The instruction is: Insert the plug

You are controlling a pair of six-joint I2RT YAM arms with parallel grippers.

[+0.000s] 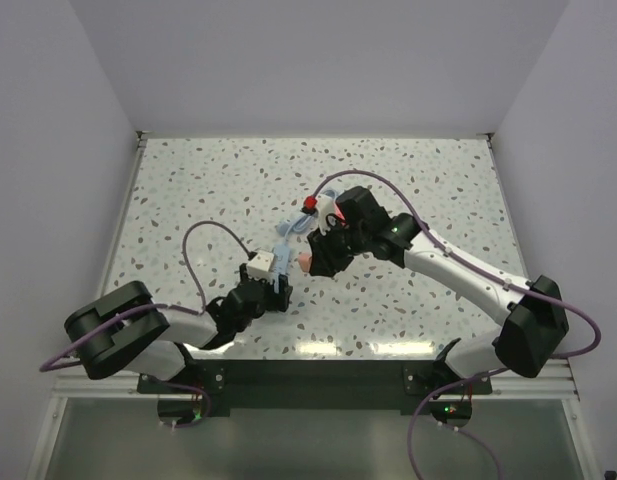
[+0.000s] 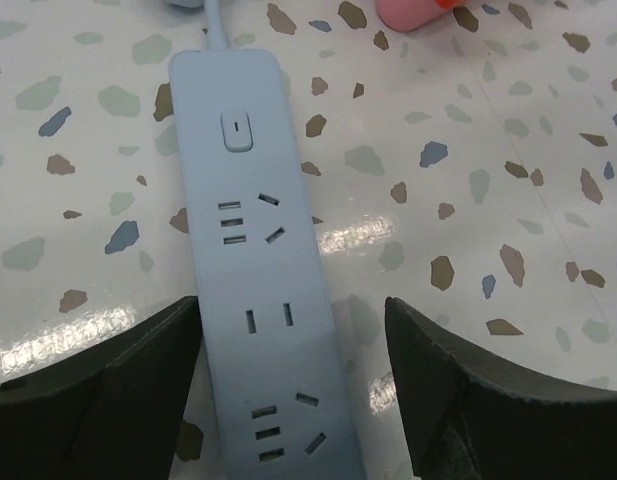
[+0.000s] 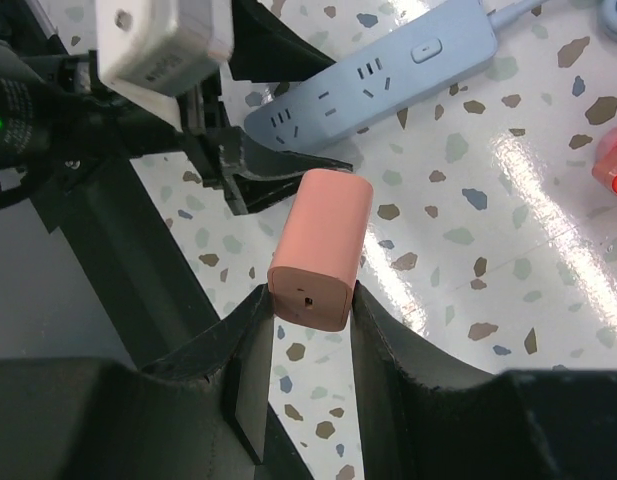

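**Plug held above the bench, strip between open fingers**

The right hand (image 3: 308,295) is closed on the small salmon-orange plastic plug (image 3: 321,248), a rounded block pinched at its near end between the two dark fingers. The plug is clear of the speckled terrazzo bench (image 1: 188,200). It tilts up and away from the wrist camera, and the face turned to that camera has a tiny slot.

Just beyond the plug lies a long pale blue plastic power strip (image 3: 388,75), flat on the bench. Its button and cord are at the far end.

The left hand (image 2: 290,310) is open and straddles the near part of the power strip (image 2: 263,300). One finger (image 2: 138,370) stands right against the strip's edge. The other is a little apart, with bare bench showing in the gap.

From above, both hands meet at the middle of the bench, the plug (image 1: 304,262) just beside the left hand (image 1: 278,285).
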